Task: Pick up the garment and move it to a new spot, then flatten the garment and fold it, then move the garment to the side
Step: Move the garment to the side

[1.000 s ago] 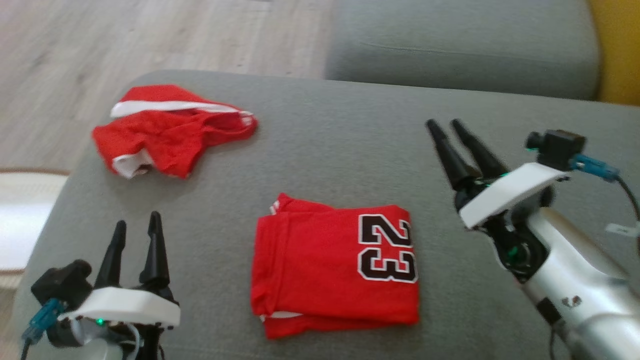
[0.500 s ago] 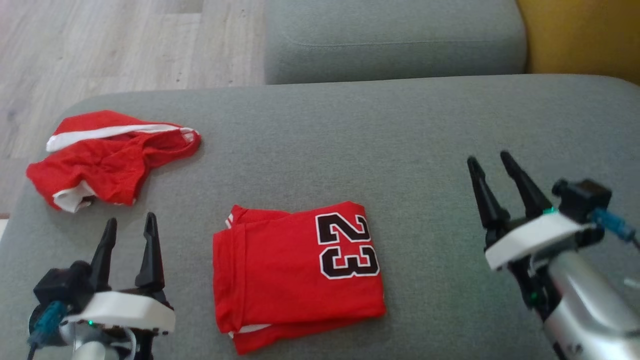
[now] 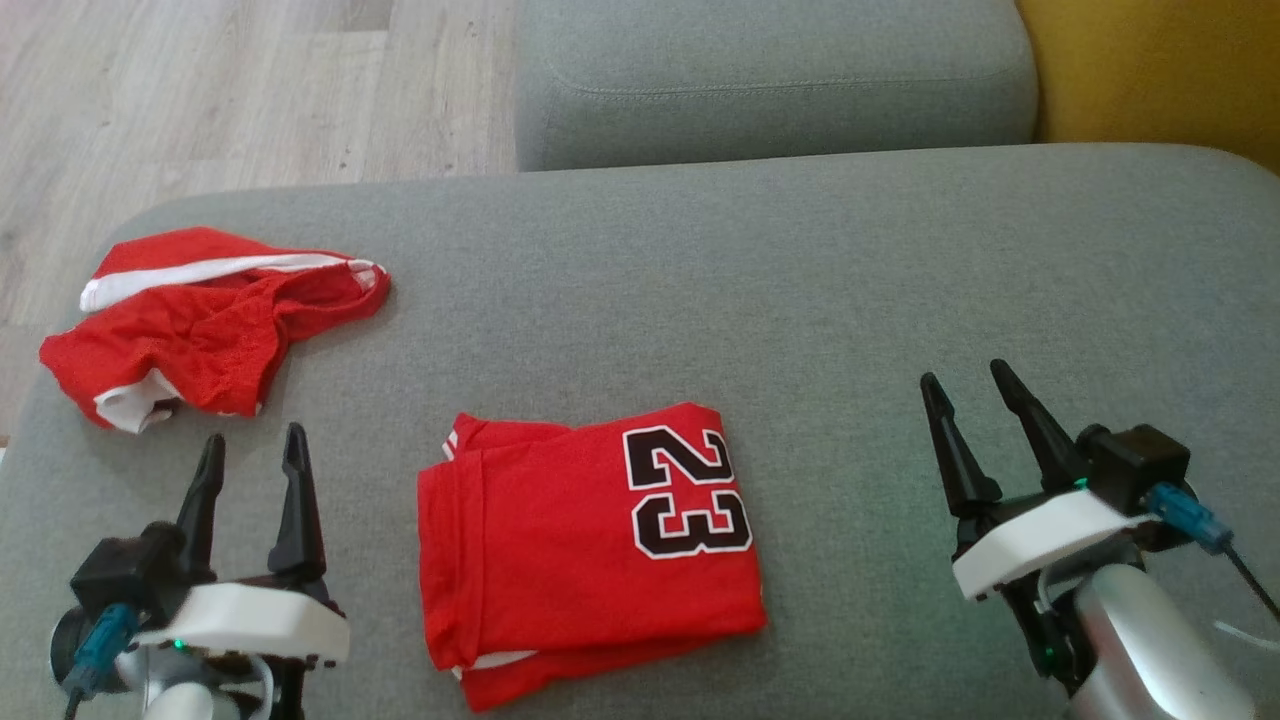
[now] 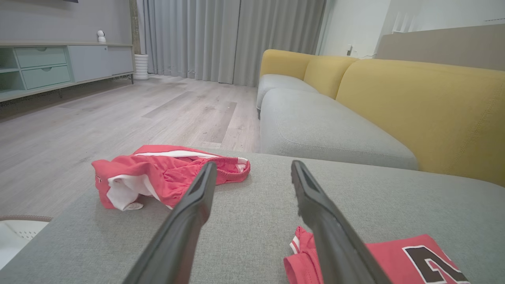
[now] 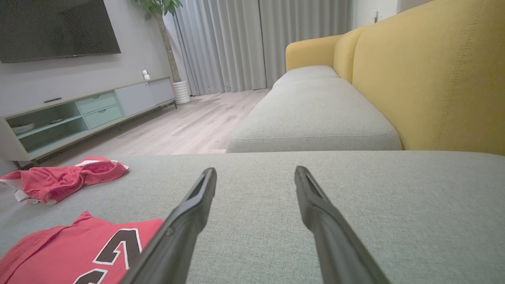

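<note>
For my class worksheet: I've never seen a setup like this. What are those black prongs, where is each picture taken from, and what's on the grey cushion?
This is a two-armed robot. The black prongs are the fingers of its left gripper and right gripper. The top-down picture comes from a camera on its head; the other two come from cameras on its wrists, looking along each gripper's fingers. On the grey cushion lie a folded red jersey numbered 23 and, further left, a crumpled red and white garment. Both grippers are open, holding nothing.
</note>
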You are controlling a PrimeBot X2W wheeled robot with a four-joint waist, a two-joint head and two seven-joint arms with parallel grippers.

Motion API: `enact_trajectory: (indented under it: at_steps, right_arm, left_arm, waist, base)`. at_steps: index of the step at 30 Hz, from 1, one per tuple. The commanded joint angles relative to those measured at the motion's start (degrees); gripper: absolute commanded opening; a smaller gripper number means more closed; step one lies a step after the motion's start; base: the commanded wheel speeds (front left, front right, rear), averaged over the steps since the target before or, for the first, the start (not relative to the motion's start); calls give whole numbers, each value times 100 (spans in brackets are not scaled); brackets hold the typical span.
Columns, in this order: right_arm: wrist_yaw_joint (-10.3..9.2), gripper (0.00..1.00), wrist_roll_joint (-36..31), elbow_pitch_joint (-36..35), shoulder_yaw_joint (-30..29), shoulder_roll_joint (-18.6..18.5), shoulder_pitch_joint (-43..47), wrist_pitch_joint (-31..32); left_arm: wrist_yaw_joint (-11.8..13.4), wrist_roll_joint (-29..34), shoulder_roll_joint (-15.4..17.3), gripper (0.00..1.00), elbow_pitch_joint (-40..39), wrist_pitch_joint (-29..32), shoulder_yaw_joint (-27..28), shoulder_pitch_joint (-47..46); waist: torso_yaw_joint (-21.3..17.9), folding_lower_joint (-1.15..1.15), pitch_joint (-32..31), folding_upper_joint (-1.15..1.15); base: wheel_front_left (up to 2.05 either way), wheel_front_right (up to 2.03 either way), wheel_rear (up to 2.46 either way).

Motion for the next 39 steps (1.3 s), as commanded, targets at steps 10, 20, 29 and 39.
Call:
enact_trajectory:
  at_steps: [10,20,29,39]
  right_arm:
    - [-4,100,-44,-302,205,125,-161,601]
    - [-4,100,937,249,663,415,-920,2784]
    - [-4,100,1409,1004,591,721,-1197,3897]
    - [-4,100,1640,1816,430,935,-1273,4822]
  left_arm:
    - [-145,149,-48,100,-104,-70,347,-214]
    - [-281,211,-201,100,26,-70,338,-318]
    - [-392,281,-340,100,160,-70,330,-431]
    - [-500,364,-455,100,246,-70,401,-512]
  waist:
    - [124,0,78,0]
    - [458,0,210,0]
    - [875,0,309,0]
    - [1097,0,424,0]
  base:
    - [0,0,0]
    - [0,0,0]
    - [0,0,0]
    - [0,0,0]
